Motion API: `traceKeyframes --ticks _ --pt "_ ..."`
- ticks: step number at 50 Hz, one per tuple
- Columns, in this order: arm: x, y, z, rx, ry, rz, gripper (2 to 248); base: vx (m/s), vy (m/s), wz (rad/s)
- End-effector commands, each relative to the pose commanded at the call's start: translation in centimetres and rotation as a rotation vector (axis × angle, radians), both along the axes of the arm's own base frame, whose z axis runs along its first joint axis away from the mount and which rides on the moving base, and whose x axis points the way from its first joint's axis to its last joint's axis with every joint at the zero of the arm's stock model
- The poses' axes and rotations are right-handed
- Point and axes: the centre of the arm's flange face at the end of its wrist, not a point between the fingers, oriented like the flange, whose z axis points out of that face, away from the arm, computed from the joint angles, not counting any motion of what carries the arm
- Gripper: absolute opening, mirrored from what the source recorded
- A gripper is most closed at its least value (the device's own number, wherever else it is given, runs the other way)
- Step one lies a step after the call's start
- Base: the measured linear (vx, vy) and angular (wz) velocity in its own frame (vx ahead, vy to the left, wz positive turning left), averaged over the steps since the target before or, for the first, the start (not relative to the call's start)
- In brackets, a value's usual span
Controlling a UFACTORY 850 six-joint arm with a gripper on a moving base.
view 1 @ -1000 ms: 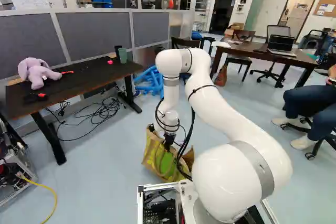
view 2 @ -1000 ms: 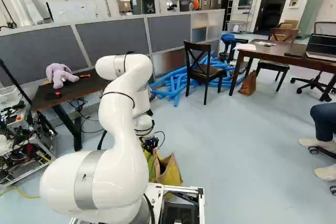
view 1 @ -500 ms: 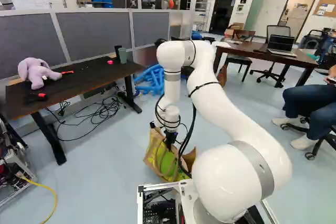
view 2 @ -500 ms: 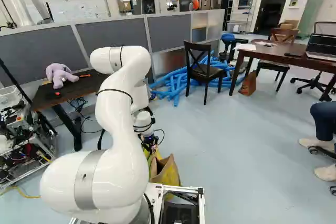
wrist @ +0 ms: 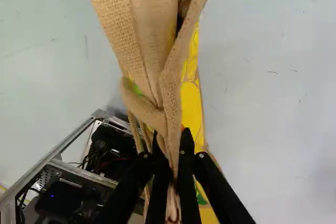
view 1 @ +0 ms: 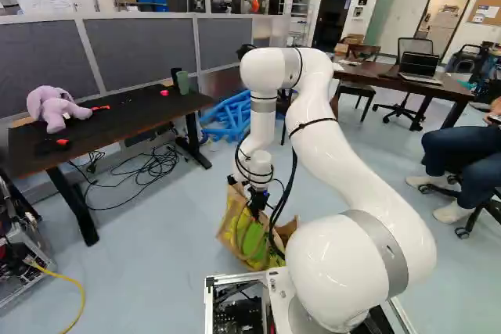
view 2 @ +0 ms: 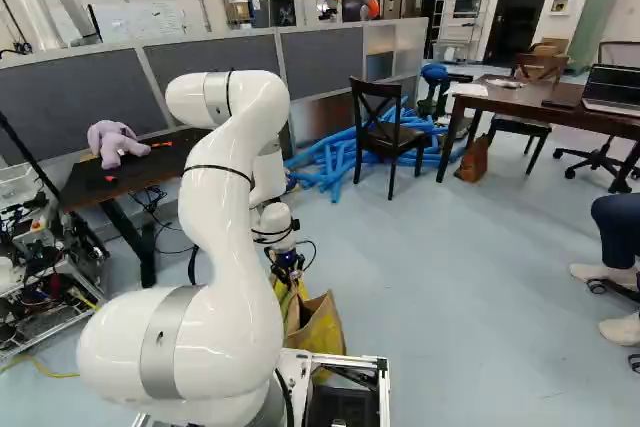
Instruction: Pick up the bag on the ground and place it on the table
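Fingers [wrist: 187,182] grip the burlap handles [wrist: 171,90] of the bag [view 1: 252,242] directly below them. Whether it clears the floor [view 1: 156,256] is unclear.

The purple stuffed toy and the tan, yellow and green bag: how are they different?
The purple stuffed toy is mostly one colour, but the tan, yellow and green woven bag has several. The toy lies on the black-topped table, while the bag has its tan woven strap pinched in the black claw. Both look soft.
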Motion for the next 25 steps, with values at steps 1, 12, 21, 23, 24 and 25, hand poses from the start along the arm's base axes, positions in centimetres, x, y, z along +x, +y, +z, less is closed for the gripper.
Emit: traceKeyframes --ticks 1,12,21,23,24,25 --pt "0.0 -0.1 0.1 0.000 -0.001 -0.002 22 0.000 0.000 0.000" --pt "0.4 -1.2 1.8 0.003 -0.016 -0.029 22 0.000 0.000 0.000" --pt "0.7 -2.0 3.3 0.005 -0.037 -0.050 22 0.000 0.000 0.000" --pt "0.8 -2.2 3.5 0.005 -0.041 -0.053 22 0.000 0.000 0.000" --pt "0.8 -2.3 3.7 0.005 -0.044 -0.056 22 0.000 0.000 0.000" --pt "0.9 -2.4 3.9 0.005 -0.046 -0.058 22 0.000 0.000 0.000"
